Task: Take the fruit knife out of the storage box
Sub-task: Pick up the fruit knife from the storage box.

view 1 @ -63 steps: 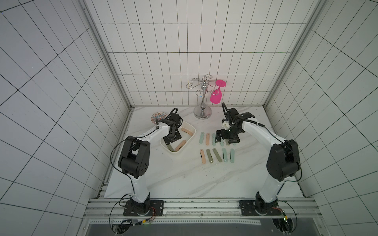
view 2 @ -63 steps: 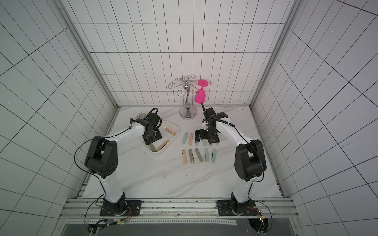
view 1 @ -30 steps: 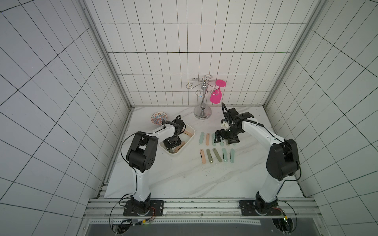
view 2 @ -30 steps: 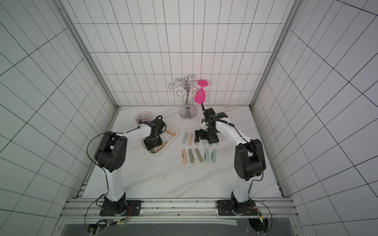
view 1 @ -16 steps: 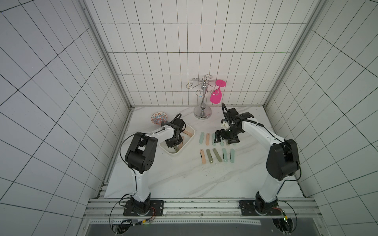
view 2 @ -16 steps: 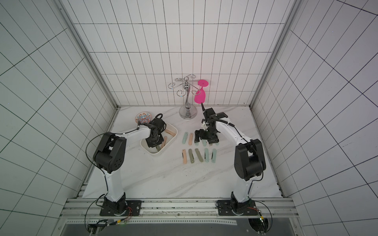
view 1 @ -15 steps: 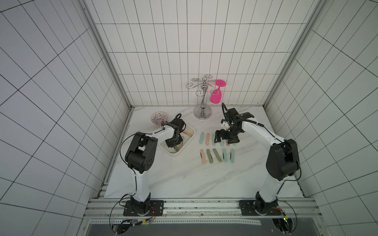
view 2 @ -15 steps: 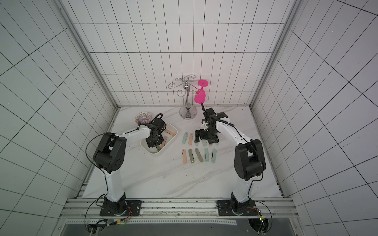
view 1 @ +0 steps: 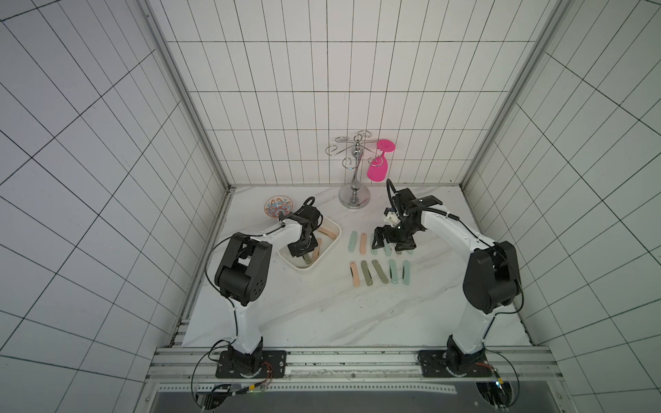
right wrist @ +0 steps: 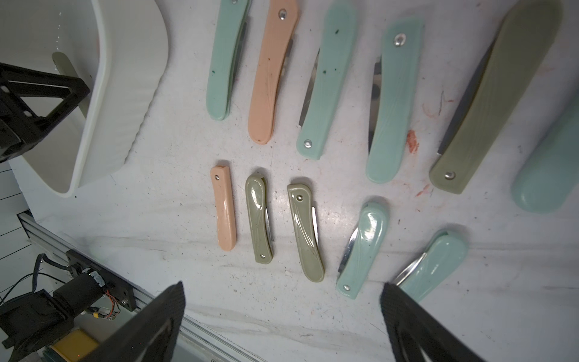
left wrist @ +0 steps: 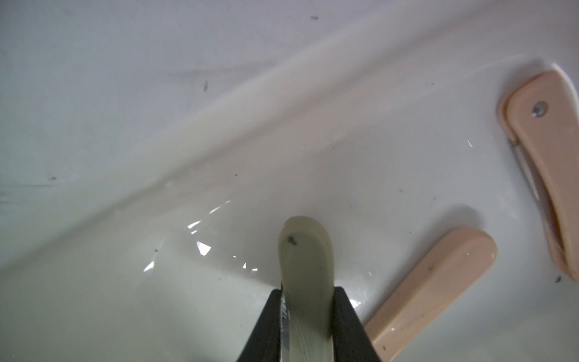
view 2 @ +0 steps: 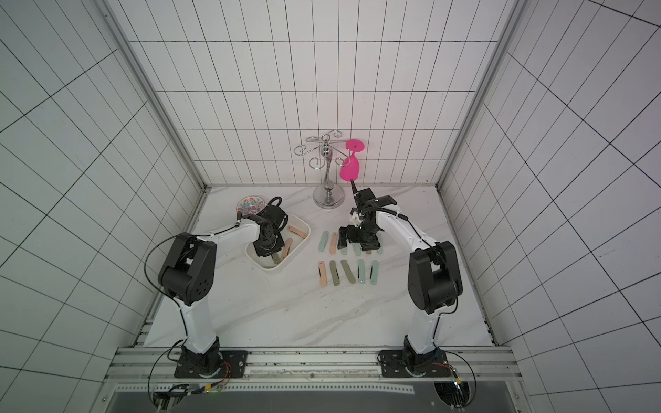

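Though left claw (left wrist: 308, 291) clamps olive fruit knife (left wrist: 305, 250), its gripped end cut off; right claw (right wrist: 282, 286) gapes empty.

Marble table (view 1: 322, 314) bears storage box (view 1: 335, 230), knives (view 1: 379, 271), bowl (view 1: 277, 207), stand (view 1: 354, 201).

The storage box (left wrist: 94, 297) is shiny plastic. The olive fruit knife (left wrist: 305, 266) is glossy plastic. The bench (right wrist: 282, 313) looks like scuffed marble. At twelve o'clock, the stand (view 1: 354, 200) is shiny metal.

A robot lab's mock-kitchen cell; white tiled walls (view 1: 322, 89) (three sides); marble tabletop (view 1: 322, 314); aluminium rail (view 1: 357, 359).
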Motion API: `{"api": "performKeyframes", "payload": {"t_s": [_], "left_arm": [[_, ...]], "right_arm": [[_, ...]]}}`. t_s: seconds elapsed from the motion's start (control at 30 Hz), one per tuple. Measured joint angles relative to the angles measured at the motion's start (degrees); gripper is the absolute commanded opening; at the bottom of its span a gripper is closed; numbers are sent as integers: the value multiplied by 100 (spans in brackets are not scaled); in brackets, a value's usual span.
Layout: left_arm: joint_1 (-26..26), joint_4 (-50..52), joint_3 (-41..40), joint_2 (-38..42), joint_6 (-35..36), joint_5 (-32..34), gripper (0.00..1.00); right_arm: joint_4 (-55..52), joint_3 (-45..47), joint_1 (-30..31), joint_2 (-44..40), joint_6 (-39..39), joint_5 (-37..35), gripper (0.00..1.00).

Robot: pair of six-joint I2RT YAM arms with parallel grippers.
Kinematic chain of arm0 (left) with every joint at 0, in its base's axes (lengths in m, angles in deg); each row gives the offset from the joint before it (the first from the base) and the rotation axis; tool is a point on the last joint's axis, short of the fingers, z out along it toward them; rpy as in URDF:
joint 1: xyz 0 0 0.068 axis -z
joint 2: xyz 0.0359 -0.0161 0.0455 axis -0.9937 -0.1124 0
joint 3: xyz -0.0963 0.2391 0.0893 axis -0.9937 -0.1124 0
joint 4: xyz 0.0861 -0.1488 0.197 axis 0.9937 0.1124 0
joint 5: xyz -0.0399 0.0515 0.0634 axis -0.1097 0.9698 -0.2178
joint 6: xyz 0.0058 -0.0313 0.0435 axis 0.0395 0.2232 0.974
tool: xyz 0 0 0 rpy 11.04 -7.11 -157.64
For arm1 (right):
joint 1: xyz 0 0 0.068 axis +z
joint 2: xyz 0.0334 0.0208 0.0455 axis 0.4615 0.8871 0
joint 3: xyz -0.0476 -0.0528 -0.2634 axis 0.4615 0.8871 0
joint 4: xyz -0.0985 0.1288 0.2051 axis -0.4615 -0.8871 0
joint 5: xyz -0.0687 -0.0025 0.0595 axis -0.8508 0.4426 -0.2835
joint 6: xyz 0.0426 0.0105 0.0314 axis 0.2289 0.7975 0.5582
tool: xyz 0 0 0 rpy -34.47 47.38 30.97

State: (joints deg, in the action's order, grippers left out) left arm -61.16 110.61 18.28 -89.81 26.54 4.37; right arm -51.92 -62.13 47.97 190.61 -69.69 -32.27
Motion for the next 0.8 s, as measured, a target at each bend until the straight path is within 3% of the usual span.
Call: {"api": "performKeyframes", "payload": {"t_s": [0.13,0.23,0.67,0.8], "left_arm": [[-11,46,2,264,74,52,10],[-11,55,15,422,146,72,10],[-11,-76,166,1064,481,-284,11],[-11,-181,203,1174,514,-579,11]], "right_arm": [[24,-160,55,37,7,162,98],[48,-291,105,85,26,289,88],[245,-1198,603,721,216,1143,24],[343,-1569,813,1036,280,1475,28]]}}
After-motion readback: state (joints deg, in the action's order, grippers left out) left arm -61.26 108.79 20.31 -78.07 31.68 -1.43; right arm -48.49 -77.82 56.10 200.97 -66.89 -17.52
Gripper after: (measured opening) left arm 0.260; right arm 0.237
